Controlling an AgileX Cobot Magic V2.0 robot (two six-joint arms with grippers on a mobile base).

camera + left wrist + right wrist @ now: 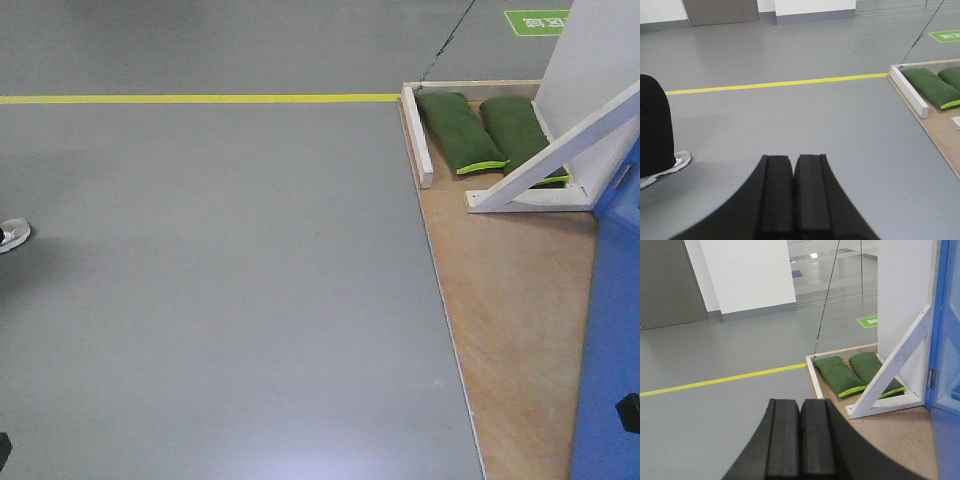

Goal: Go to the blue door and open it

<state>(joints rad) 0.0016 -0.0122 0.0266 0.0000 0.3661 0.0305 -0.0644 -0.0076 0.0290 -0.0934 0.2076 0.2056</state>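
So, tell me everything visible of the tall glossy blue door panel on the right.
The tall glossy blue door panel is cut off by the right edge of the front and right wrist views. It looks smooth, bright and slightly reflective. It stands upright on the light wooden platform, beside the white diagonal brace. A silver hinge sits on its left edge. Its handle is not in view.

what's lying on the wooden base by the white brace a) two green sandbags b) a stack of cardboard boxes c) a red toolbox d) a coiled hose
a: two green sandbags lie side by side on the wooden base, right beside the white brace; the right wrist view shows them too.
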